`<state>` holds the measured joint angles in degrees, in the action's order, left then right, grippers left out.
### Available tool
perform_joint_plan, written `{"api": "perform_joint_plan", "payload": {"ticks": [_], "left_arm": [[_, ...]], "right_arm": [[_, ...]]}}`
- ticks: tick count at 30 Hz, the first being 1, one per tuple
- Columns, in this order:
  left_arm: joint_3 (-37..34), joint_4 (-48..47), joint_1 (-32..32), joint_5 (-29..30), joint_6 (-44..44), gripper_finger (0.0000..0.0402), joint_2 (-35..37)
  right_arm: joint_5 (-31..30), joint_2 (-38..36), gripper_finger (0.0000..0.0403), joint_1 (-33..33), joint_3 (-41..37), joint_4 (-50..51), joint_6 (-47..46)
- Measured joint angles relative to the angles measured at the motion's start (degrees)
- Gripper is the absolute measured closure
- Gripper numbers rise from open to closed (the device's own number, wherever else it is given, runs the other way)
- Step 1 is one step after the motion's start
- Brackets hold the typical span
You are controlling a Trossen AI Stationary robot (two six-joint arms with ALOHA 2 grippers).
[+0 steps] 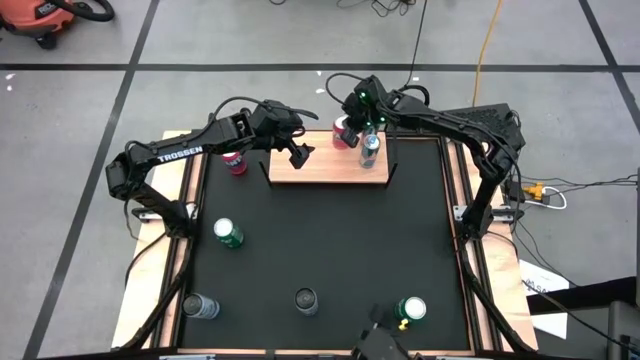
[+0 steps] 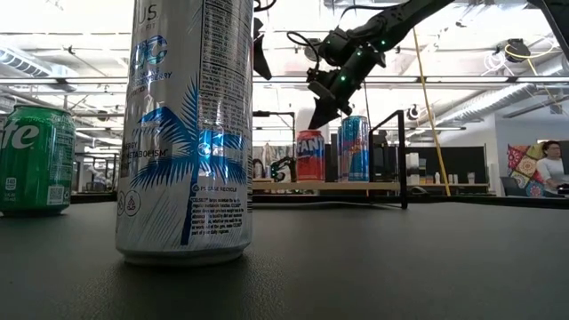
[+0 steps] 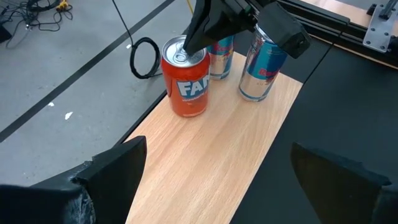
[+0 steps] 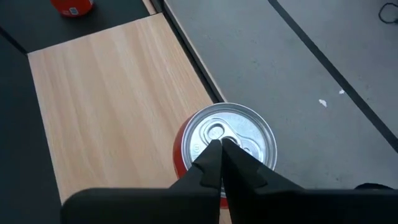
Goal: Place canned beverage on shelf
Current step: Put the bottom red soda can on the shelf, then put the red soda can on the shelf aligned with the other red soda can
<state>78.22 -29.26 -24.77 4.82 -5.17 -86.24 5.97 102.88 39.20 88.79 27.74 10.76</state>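
Orange can (image 3: 185, 86) stands upright on shelf (image 3: 211, 155), at its far end w/ two blue/silver cans (image 3: 263, 67) just beside it. Right end effector (image 4: 222, 155) sits directly over can's lid, fingers pinched shut, gripping nothing; looks like placing is done, so next move prob calls for lifting straight up w/o tipping can. Left end effector (image 3: 211, 186) hovers over shelf's bare part, fingers spread, empty. Right wrist view shows tips meeting over lid; high view doesn't.

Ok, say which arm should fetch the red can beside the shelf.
Left. The left gripper hangs open over the shelf, next to the red can; the right gripper is shut above the orange can, farther away.
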Motion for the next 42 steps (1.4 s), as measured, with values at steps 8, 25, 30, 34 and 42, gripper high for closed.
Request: {"api": "perform_joint_plan", "payload": {"ticks": [8, 25, 30, 34, 42], "left_arm": [[0.0, -0.3, 0.0, 0.5, -0.4, 0.0004, 0.1], [0.0, -22.1, 2.4, 9.1, -2.4, 0.0061, 10.6], [0.0, -27.0, -3.1, 9.1, -0.1, 0.0065, 12.5], [-1.4, -26.9, -11.8, 4.8, 1.2, 0.0065, 13.7], [-13.4, -24.3, -24.1, 1.6, -0.5, 0.0065, 16.6]], "right_arm": [[0.1, -4.8, 0.0385, -0.9, -0.1, -2.6, -6.6], [-0.4, -16.2, 0.0222, -14.7, -0.1, 7.2, -22.3], [-7.6, -16.2, 0.0209, -22.0, -0.1, 7.4, -28.1], [-10.5, -16.2, 0.0196, -25.9, -0.1, 9.0, -30.5], [-17.5, -18.2, 0.0159, -30.1, 0.0, 15.1, -34.3]]}}
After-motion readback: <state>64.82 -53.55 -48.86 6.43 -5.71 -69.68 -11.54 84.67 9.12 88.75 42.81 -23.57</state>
